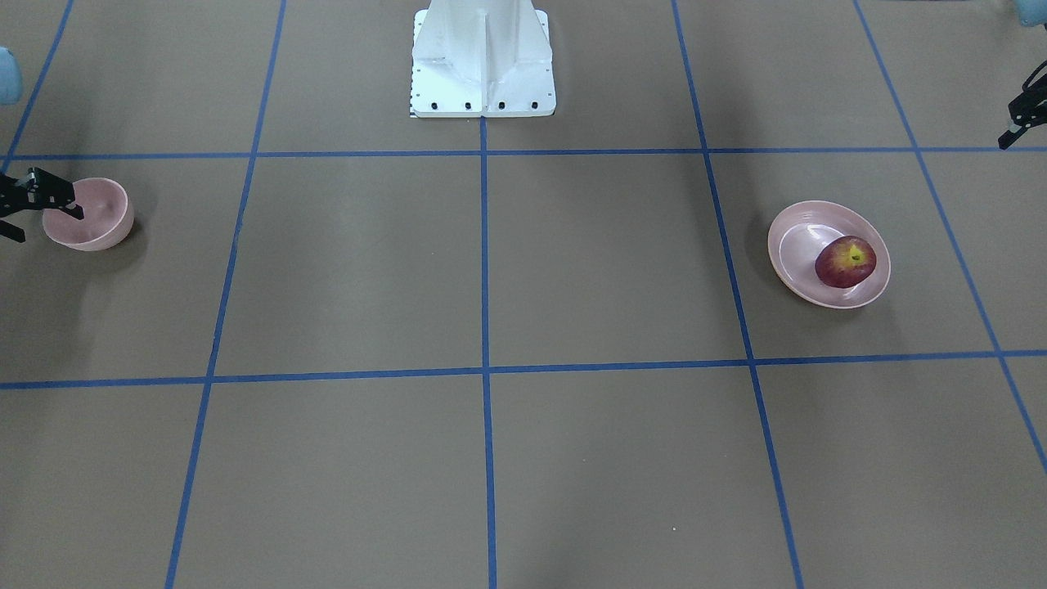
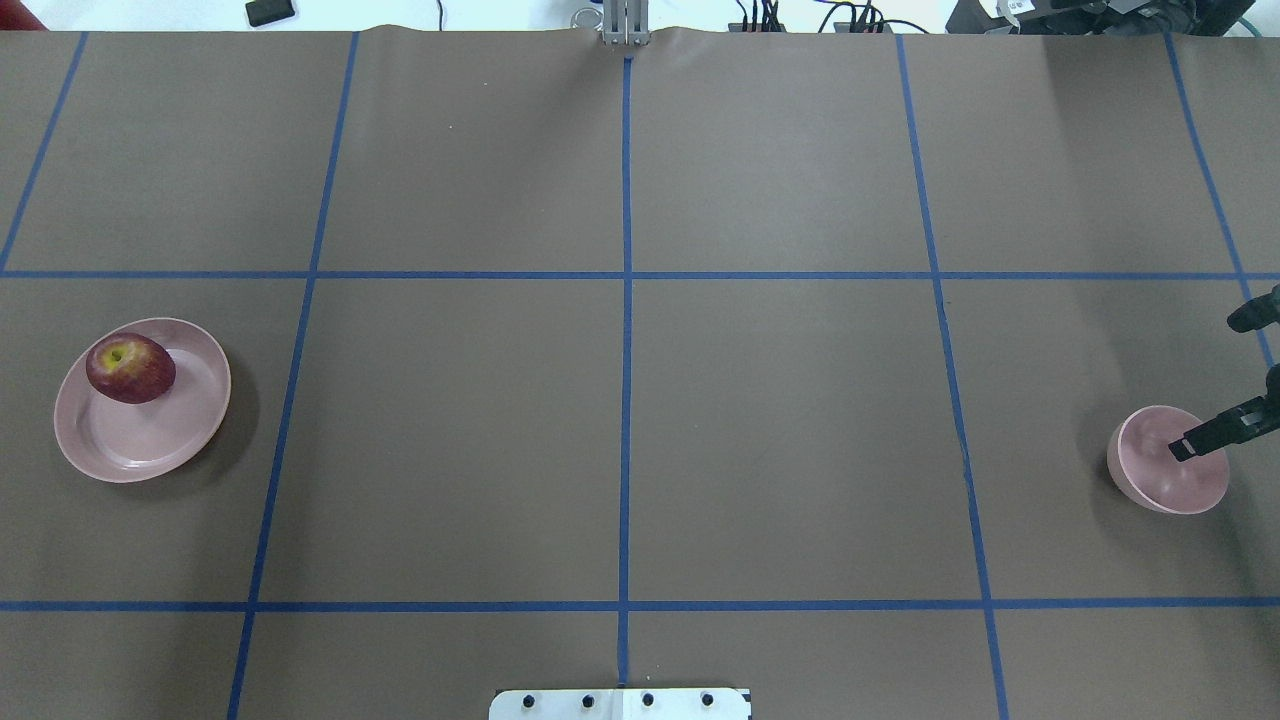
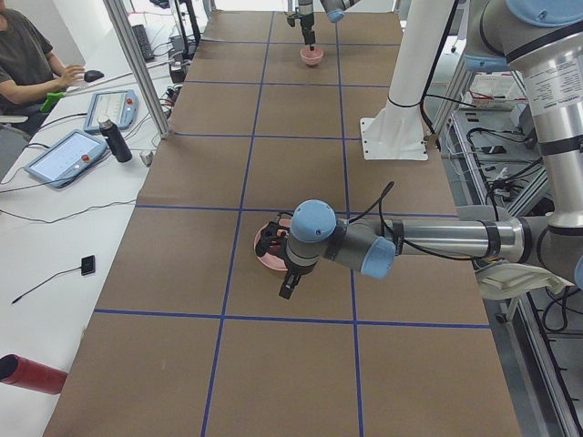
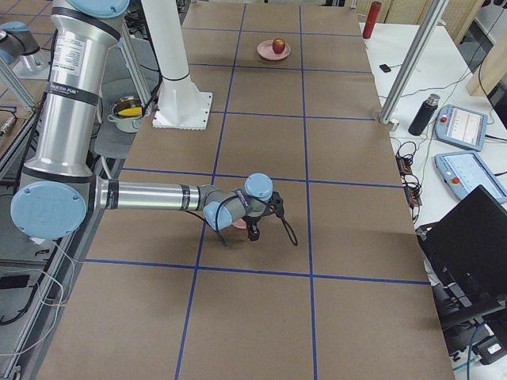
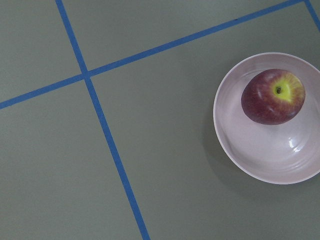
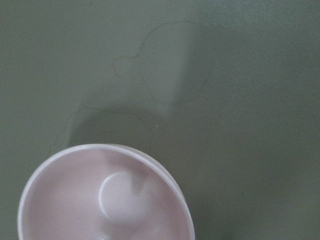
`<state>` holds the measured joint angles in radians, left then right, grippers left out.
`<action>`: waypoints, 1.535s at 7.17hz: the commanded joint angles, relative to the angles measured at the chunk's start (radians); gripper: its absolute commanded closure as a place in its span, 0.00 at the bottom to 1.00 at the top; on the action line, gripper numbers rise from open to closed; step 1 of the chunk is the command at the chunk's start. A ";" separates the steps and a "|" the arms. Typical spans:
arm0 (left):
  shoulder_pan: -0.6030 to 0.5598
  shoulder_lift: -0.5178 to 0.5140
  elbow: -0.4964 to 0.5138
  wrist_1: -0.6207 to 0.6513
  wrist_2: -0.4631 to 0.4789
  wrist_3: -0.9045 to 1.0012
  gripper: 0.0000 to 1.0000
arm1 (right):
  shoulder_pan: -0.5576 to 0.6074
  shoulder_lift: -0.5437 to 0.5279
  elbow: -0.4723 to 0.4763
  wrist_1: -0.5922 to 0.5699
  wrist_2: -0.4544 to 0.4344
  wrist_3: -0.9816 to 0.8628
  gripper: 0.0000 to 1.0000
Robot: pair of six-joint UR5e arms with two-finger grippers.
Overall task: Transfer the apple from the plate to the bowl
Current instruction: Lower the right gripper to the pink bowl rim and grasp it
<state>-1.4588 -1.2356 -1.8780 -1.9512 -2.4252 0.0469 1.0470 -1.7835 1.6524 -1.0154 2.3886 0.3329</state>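
The dark-red apple (image 1: 845,262) lies on the shallow pink plate (image 1: 793,245), off its centre; both also show in the overhead view, apple (image 2: 130,367) on plate (image 2: 150,440), and in the left wrist view, apple (image 5: 273,96) on plate (image 5: 260,155). My left gripper (image 1: 1017,114) is open and empty, apart from the plate, at the view's edge. The deep pink bowl (image 2: 1160,480) stands empty at the other end of the table. My right gripper (image 2: 1212,385) is open, with one finger (image 2: 1215,433) over the bowl's inside and the other outside the rim. The right wrist view shows the bowl (image 6: 60,200) from above.
The white robot base (image 1: 483,61) stands at the table's back middle. Blue tape lines divide the brown table (image 2: 780,430) into squares. An operator (image 3: 23,55), tablets and a bottle (image 3: 113,141) are on a side table beside it.
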 commanded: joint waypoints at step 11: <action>0.002 -0.021 0.000 -0.049 0.000 -0.107 0.02 | 0.108 -0.039 0.134 0.041 0.105 0.162 1.00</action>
<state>-1.4573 -1.2562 -1.8777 -1.9998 -2.4252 -0.0583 1.0988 -1.8190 1.7466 -0.9660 2.4315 0.4550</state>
